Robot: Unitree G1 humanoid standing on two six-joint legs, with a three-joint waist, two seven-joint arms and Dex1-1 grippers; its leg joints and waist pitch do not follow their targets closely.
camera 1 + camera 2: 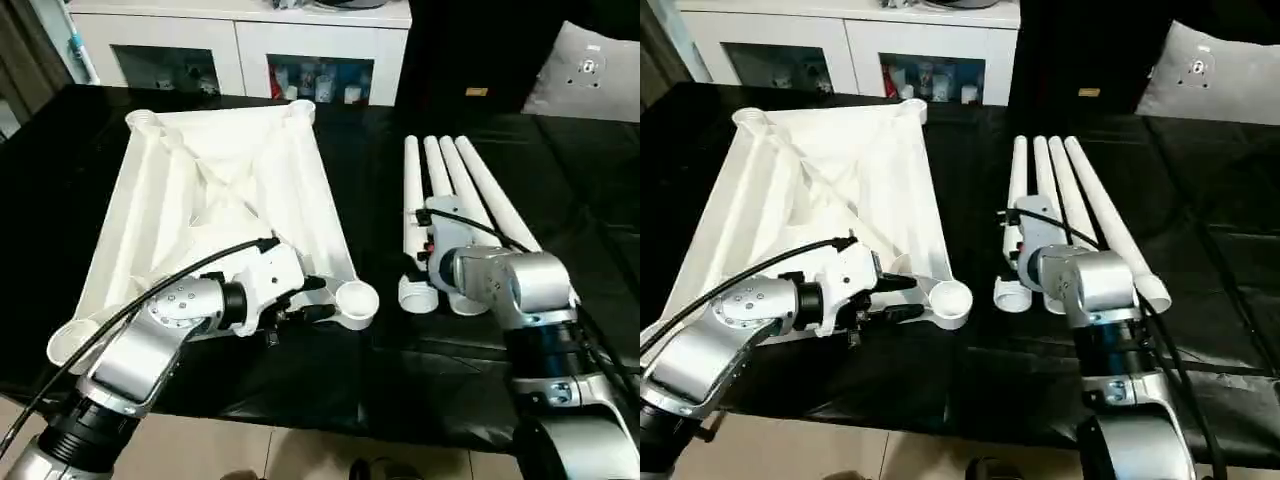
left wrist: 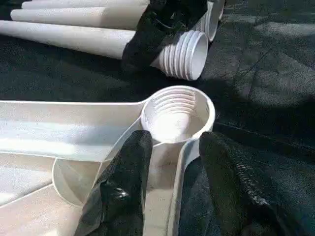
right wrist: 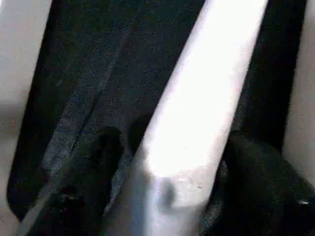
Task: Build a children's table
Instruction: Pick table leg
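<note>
1. Behind the large black-covered work surface point(image 1: 560, 180) stands a white cabinet point(image 1: 240, 40) with glass doors, and small things stand behind the glass, too small to name. A grey cushion point(image 1: 590, 70) lies at the far right.
2. On the black surface, toward the robot's left, the square white plastic table top point(image 1: 215, 190) lies upside down, with its ribbed underside up and round threaded sockets at the corners.
3. Four long white tube legs point(image 1: 470, 185) lie side by side on the robot's right, apart from the top, with their threaded ends toward the robot.
4. The left gripper point(image 2: 170, 162) closes its two black fingers point(image 2: 123, 187) on the rim of the top, just beside the near corner socket point(image 1: 357, 300).
5. The right gripper point(image 3: 162, 162) comes down over the near ends of the legs; one leg lies between its parted fingers, and I cannot tell if they already press it.
6. The silver right wrist point(image 1: 500, 275) hides the near part of the middle legs, and the left forearm point(image 1: 160, 335) covers part of the top's near edge.
</note>
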